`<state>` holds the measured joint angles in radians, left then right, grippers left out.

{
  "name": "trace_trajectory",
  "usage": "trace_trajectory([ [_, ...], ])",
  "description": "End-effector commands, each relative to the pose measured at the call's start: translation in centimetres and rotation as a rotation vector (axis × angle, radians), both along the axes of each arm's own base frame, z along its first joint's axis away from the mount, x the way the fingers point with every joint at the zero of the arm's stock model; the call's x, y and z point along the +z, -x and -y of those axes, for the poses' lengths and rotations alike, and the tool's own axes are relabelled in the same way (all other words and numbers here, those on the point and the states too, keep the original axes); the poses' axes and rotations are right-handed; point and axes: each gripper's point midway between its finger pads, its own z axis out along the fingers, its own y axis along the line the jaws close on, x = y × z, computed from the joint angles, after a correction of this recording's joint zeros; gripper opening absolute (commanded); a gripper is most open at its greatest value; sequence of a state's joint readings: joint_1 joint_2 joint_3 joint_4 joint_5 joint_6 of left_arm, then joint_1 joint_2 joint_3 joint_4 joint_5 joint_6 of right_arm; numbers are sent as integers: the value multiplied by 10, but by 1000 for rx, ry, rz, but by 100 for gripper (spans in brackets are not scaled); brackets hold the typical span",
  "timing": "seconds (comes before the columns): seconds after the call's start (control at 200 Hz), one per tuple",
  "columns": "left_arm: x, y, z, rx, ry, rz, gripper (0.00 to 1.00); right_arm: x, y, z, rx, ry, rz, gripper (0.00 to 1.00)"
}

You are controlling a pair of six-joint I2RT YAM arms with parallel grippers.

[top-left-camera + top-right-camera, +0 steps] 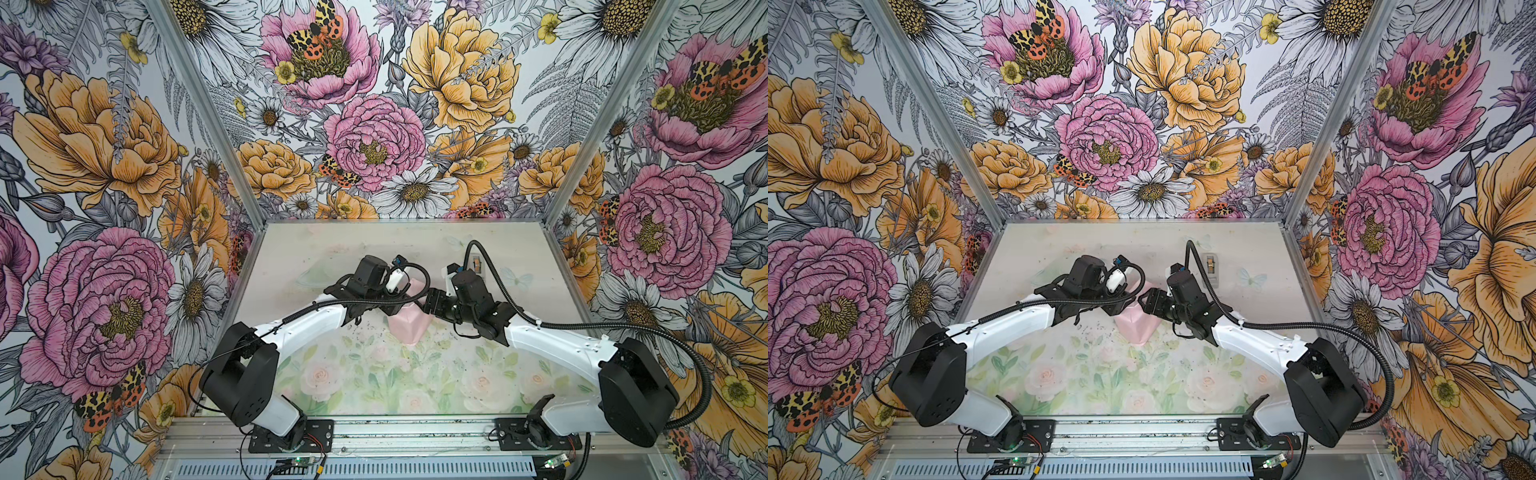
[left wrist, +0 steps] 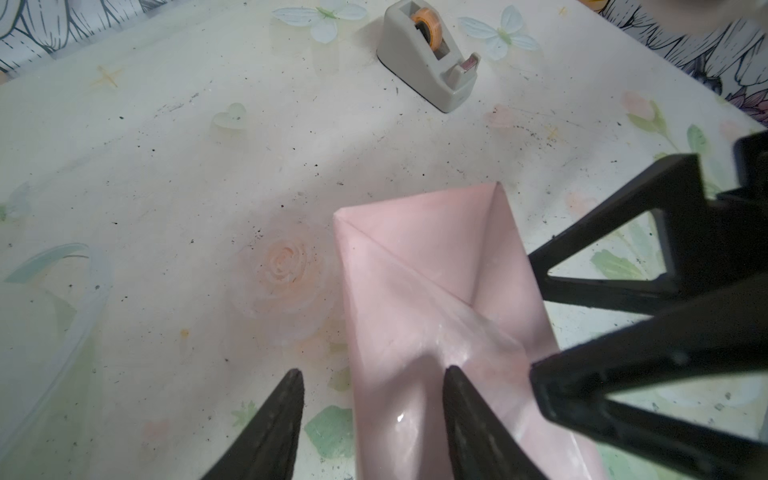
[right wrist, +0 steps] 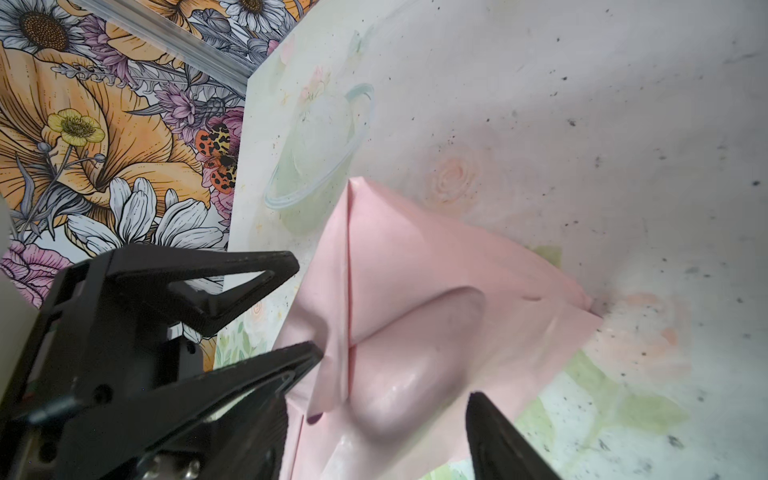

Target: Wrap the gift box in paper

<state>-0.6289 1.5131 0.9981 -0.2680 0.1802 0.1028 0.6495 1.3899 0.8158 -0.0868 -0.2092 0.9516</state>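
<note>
Top views: in both we see the paper (image 1: 409,332), pink side out, mid-table, the gift box hidden inside, tape dispenser (image 1: 478,264) at one o'clock. Left wrist: left gripper (image 2: 374,370) and right gripper (image 2: 534,320) gape empty. Right wrist: we judge the end fold needs pressing flat before taping.

White arm links (image 1: 309,328), blk joints (image 1: 241,382); corrugated blk cable (image 1: 582,327); triangular blk fingers (image 2: 270,424).
</note>
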Motion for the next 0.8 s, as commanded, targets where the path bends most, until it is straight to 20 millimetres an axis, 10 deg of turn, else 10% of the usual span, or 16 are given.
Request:
trace_trajectory([
  [0.0,-29,14,-16,21,-99,-61,55,5,-4,-6,-4,9,2,68],
  [0.796,43,18,2,16,191,3,40,-29,5,20,9,155,-59,40],
])
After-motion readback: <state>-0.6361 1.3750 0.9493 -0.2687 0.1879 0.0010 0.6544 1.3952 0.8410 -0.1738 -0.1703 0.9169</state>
